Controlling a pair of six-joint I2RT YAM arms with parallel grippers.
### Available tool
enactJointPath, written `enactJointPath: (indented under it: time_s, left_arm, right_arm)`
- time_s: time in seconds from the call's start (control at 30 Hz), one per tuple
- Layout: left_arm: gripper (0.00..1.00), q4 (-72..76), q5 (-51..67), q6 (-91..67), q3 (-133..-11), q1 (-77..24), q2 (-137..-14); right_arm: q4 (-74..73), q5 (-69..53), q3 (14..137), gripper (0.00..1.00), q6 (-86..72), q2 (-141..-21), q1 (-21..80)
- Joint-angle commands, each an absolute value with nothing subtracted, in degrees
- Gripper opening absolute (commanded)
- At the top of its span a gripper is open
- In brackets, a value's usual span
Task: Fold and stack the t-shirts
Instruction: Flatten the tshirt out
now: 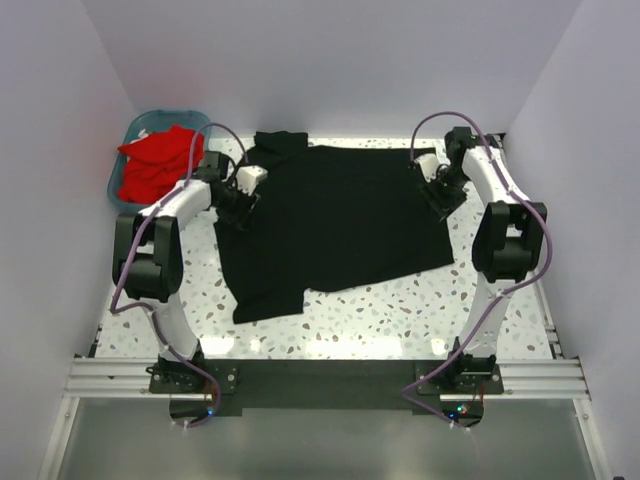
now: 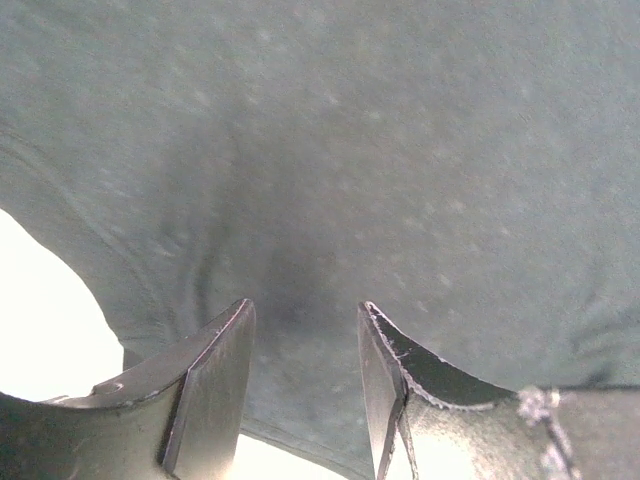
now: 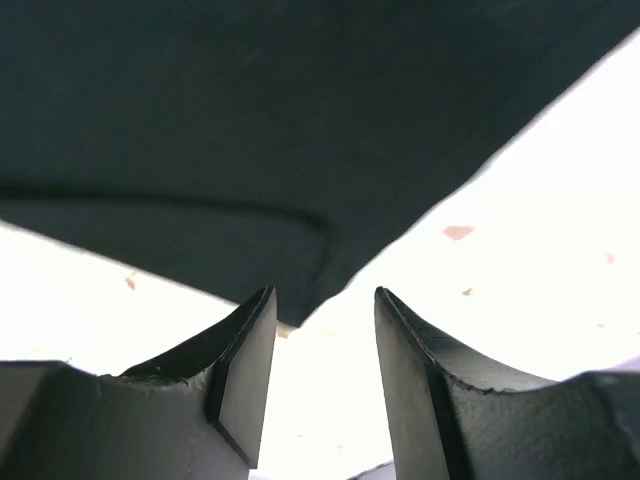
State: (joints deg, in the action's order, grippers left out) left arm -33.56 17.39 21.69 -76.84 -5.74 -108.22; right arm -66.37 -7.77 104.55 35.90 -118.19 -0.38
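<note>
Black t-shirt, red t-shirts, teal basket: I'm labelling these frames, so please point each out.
black t-shirt (image 1: 340, 215), top external view, middle of its body.
red t-shirts (image 1: 158, 165), top external view, centre of the pile.
teal basket (image 1: 143, 122), top external view, far left corner.

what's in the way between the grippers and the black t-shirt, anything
Nothing visible. The right gripper stands open at the right edge of the black t-shirt, with only bare table beside it. The left gripper is open directly over the cloth. The teal basket of red t-shirts sits off left, clear of both.
</note>
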Motion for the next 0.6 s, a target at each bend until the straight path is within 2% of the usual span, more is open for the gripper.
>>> enactJointPath:
  time_s: [0.0,0.2,0.57]
  left_arm:
    - [0.51,-34.0,19.0,21.9,-74.1,-6.2,-105.4]
    - [0.53,-34.0,19.2,21.8,-73.0,-6.2,-105.9]
    - [0.54,-33.3,19.1,22.1,-71.8,-6.2,-106.0]
  right_arm:
    - [-72.3,-10.5,100.7,0.47,36.0,-118.2,-0.4]
    - [-68.3,-8.9,97.2,0.45,33.8,-120.5,-0.4]
    - [-64.9,-6.9,99.8,0.45,30.9,-125.5,-0.5]
